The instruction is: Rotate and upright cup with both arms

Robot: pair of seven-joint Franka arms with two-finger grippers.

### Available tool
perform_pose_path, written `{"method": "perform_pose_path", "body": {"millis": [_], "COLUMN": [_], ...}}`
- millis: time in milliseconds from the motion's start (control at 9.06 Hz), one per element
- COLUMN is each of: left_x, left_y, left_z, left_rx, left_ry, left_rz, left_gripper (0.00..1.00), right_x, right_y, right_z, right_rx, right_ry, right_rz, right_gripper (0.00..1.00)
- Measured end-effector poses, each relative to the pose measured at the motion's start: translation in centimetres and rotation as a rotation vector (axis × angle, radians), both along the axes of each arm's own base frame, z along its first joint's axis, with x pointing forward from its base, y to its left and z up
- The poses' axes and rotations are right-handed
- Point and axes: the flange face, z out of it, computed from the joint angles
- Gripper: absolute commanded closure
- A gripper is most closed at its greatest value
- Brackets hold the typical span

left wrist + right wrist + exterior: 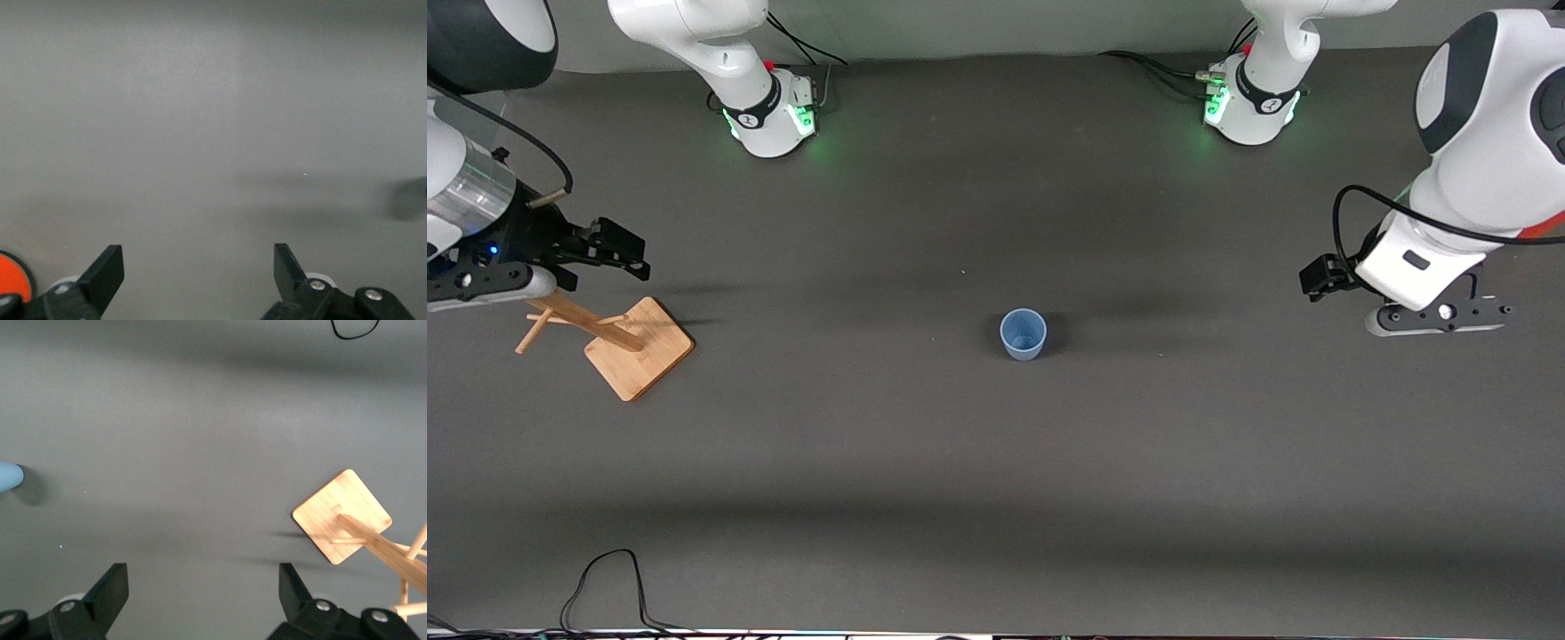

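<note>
The small light-blue cup (pixel 1023 334) stands upright, mouth up, near the middle of the dark table. A sliver of it shows at the edge of the right wrist view (pixel 9 477). My right gripper (pixel 624 252) is open and empty, up in the air over the wooden stand at the right arm's end of the table; its fingers are wide apart in its wrist view (pixel 200 593). My left gripper (pixel 1318 276) is open and empty, hovering over bare table at the left arm's end, far from the cup; its wrist view (pixel 199 270) shows only table.
A wooden peg stand (pixel 618 342) with a square base sits under the right gripper and shows in the right wrist view (pixel 343 517). A black cable (pixel 605 587) loops at the table edge nearest the front camera. An orange-red round patch (pixel 13 275) shows beside the left gripper.
</note>
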Motion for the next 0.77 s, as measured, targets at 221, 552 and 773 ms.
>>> {"method": "perform_pose_path", "body": {"millis": [221,552,773], "left_x": [0.0,-0.2,-0.7], "left_y": [-0.8,-1.6,-0.8], "left_z": [0.7,1.8,3.5], "left_rx": [-0.003,-0.031,-0.044], "left_ry": [-0.015,-0.027,0.012], "left_rz": [-0.015,-0.02,-0.035], "left_gripper": [0.0,0.0,0.0], "right_x": [0.4,0.6,0.8], "right_y": [-0.2,-0.3,-0.3], "right_z": [0.3,0.7,0.7], "right_rx": [0.011,0.014,0.014], "right_ry": [-0.016,-0.024,-0.025], "right_rz": [-0.006,-0.01,-0.01], "right_gripper": [0.0,0.0,0.0]}}
